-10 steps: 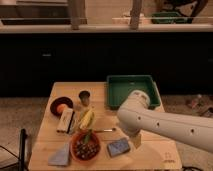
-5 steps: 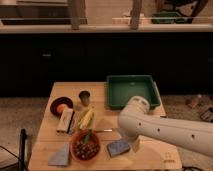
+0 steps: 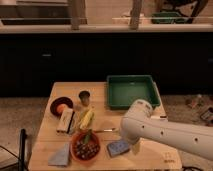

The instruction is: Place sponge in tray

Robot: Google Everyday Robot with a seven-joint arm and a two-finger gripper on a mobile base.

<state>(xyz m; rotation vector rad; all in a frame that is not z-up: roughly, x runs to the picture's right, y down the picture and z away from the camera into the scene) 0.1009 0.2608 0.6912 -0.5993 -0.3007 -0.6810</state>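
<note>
The sponge (image 3: 118, 147), a small blue-grey speckled block, lies flat near the front edge of the wooden table, right of the orange bowl. The dark-green tray (image 3: 114, 92) stands at the table's back right, and nothing shows inside it. My white arm reaches in from the right. Its bulky wrist covers the gripper (image 3: 131, 144), which hangs just at the sponge's right edge, well above the table. It does not touch the sponge.
On the table's left half are an orange bowl (image 3: 85, 145) holding small items, a grey-blue triangular piece (image 3: 61, 156), a pale oblong block (image 3: 65, 120), a dark red plate (image 3: 59, 105), a small cup (image 3: 84, 96), yellow-green produce (image 3: 86, 118) and a thin utensil (image 3: 104, 130).
My arm has swung down and toward the table's front, bringing the wrist closer over the sponge. The sponge and the other things have not moved.
</note>
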